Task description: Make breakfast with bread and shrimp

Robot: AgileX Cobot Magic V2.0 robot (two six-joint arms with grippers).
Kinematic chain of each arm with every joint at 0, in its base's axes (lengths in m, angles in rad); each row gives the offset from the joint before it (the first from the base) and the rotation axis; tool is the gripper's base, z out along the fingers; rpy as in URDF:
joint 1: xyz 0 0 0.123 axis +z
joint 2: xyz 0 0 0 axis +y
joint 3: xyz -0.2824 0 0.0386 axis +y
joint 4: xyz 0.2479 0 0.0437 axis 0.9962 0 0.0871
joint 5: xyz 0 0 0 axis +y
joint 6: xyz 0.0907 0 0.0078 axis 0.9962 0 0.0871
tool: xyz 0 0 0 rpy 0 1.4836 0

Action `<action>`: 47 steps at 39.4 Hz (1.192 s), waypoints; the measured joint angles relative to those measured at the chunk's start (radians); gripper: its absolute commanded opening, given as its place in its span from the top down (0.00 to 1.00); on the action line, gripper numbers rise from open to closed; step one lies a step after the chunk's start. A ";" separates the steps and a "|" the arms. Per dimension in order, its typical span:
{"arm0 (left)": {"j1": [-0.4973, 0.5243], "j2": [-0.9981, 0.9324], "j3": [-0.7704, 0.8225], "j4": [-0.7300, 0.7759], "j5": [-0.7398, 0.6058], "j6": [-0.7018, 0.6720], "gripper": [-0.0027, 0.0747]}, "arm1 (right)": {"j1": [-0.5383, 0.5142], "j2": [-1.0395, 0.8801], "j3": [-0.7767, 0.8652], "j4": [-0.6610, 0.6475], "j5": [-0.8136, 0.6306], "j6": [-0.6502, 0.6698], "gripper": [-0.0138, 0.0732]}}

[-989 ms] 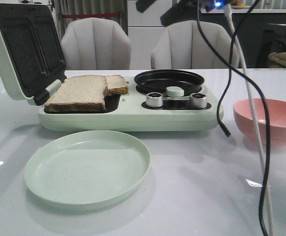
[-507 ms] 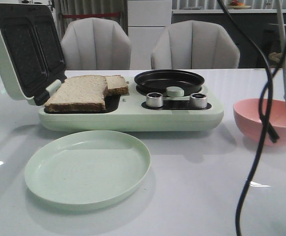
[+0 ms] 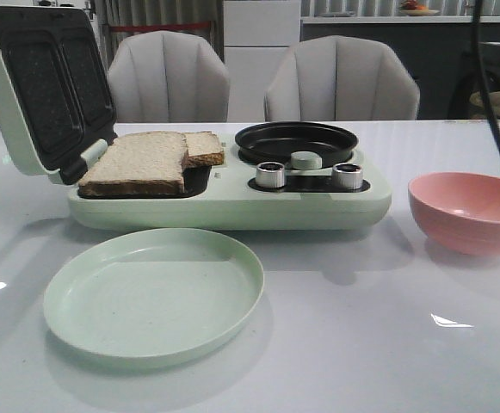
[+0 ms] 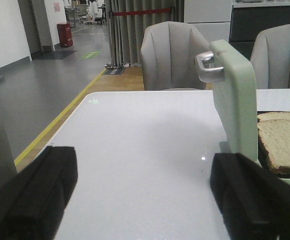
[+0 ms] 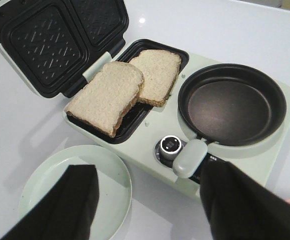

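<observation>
Two slices of bread [image 3: 138, 162] lie overlapping on the open sandwich press of the pale green breakfast maker [image 3: 232, 202]; they also show in the right wrist view [image 5: 107, 95] and partly in the left wrist view [image 4: 283, 142]. No shrimp shows in any view. My right gripper [image 5: 145, 205] is open and empty, high in front of the maker. My left gripper [image 4: 145, 200] is open and empty, high over bare table to the left of the maker's raised lid [image 4: 234, 95]. Neither gripper shows in the front view.
A black round pan [image 3: 296, 141] sits in the maker's right half with two knobs [image 3: 270, 175] in front. An empty green plate [image 3: 153, 294] lies in front of the maker. An empty pink bowl [image 3: 466, 211] stands at the right. A black cable [image 3: 495, 103] hangs at the right edge. Two chairs stand behind the table.
The hanging cables and the right arm's dark parts have swung out of the front view to the right; one cable remains at the right edge. Bread, plate and bowl have not moved.
</observation>
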 measured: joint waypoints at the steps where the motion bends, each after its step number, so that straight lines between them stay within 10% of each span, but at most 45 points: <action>1: 0.000 0.000 0.000 0.000 0.000 0.000 0.18 | 0.000 -0.028 0.021 0.000 -0.008 0.000 0.22; 31: 0.000 0.000 0.000 -0.002 0.000 0.000 0.18 | 0.000 -0.790 0.602 0.002 -0.161 -0.040 0.22; 47: 0.000 0.000 0.000 -0.011 0.000 0.000 0.18 | 0.000 -0.876 0.840 0.009 -0.467 -0.040 0.22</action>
